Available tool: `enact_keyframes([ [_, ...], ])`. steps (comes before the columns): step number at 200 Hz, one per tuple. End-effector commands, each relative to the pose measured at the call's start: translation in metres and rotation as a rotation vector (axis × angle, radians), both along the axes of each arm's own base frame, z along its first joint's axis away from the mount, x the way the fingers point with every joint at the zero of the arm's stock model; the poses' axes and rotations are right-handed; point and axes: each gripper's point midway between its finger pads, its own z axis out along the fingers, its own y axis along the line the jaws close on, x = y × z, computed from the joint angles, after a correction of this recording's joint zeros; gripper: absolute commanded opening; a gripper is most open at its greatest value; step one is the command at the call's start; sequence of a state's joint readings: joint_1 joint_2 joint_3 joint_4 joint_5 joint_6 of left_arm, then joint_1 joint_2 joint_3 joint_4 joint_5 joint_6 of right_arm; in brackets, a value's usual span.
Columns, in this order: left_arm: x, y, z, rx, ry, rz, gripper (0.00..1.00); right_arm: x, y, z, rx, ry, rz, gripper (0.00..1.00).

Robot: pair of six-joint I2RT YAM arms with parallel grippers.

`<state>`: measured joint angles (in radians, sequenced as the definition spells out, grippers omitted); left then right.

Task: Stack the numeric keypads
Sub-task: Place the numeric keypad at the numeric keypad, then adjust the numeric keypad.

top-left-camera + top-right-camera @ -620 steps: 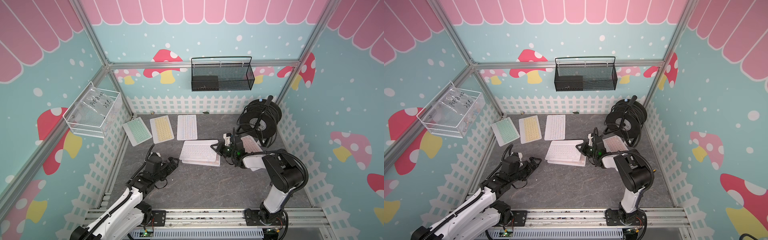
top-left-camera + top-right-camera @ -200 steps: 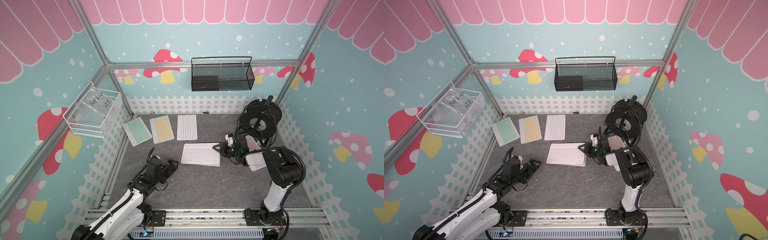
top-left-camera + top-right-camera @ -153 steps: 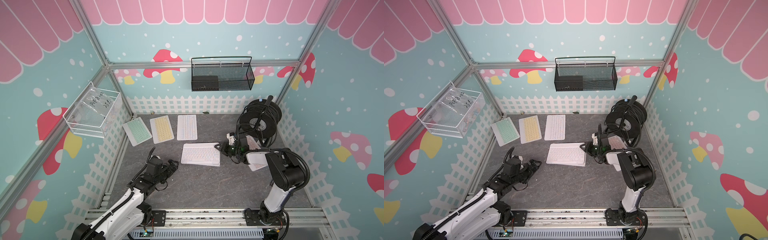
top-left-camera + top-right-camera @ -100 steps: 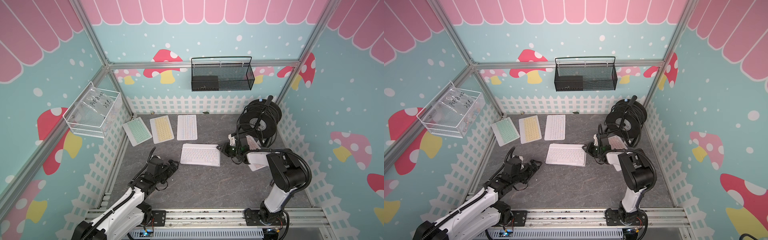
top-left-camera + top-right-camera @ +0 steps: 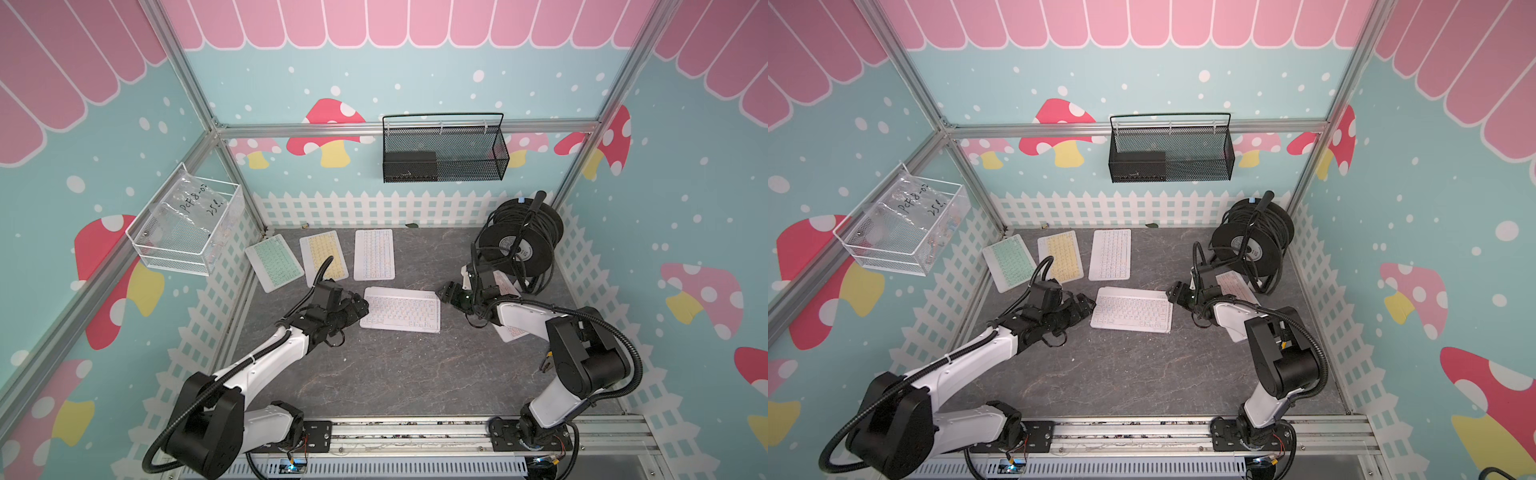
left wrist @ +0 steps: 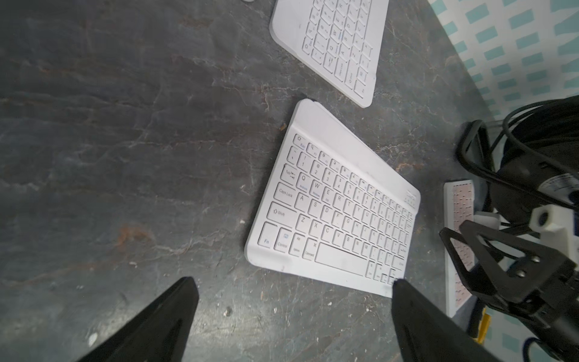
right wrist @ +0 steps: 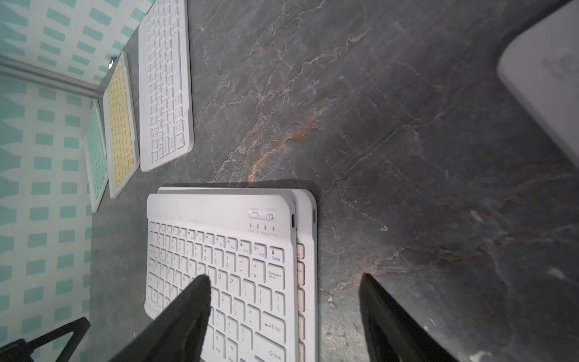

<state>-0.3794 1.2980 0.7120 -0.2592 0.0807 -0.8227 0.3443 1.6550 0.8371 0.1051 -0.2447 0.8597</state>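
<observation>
Left fingers (image 6: 156, 322) moved beside white keypad (image 5: 401, 308), spread, right fingers (image 7: 181, 313) spread, pink keypad (image 7: 300, 272) beneath mostly hidden

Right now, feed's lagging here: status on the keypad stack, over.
Left gripper, right gripper open, empty. White keypad sits on pink keypad, offset. Four more unstacked; cable reel beside one.

My right gripper (image 5: 451, 297) has let go, jaws apart; the white keypad (image 5: 401, 308) now lies flat on the pink keypad (image 7: 308, 266), no longer tilted. I have brought my left gripper (image 5: 358, 309) forward, just beside it.
</observation>
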Motion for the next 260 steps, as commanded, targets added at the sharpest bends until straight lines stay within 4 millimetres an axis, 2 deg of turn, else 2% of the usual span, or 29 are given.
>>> enact_keyframes([
  [1,0.013,0.003,-0.007,0.105,-0.005,-0.045,0.99,-0.006,-0.003,0.002,-0.064,0.005,0.007,0.82],
  [34,0.030,-0.004,-0.020,0.137,0.022,-0.071,0.99,-0.013,0.009,-0.005,-0.054,0.036,0.027,0.83],
  [82,0.046,-0.016,-0.043,0.152,0.075,-0.056,0.99,-0.022,0.020,-0.020,-0.062,0.092,0.039,0.83],
  [85,0.043,-0.026,-0.044,0.153,0.074,-0.078,0.99,-0.023,0.022,-0.022,-0.063,0.098,0.041,0.83],
  [90,0.045,-0.030,-0.043,0.152,0.071,-0.083,0.99,-0.023,0.022,-0.023,-0.061,0.103,0.041,0.83],
  [135,0.055,-0.050,-0.052,0.151,0.088,-0.093,0.99,-0.027,0.027,-0.033,-0.074,0.128,0.037,0.83],
  [186,0.058,-0.057,-0.053,0.144,0.084,-0.093,0.99,-0.027,0.036,-0.036,-0.068,0.135,0.058,0.83],
  [260,0.065,-0.072,-0.041,0.115,0.050,-0.119,0.99,-0.027,0.040,-0.036,-0.065,0.135,0.065,0.82],
])
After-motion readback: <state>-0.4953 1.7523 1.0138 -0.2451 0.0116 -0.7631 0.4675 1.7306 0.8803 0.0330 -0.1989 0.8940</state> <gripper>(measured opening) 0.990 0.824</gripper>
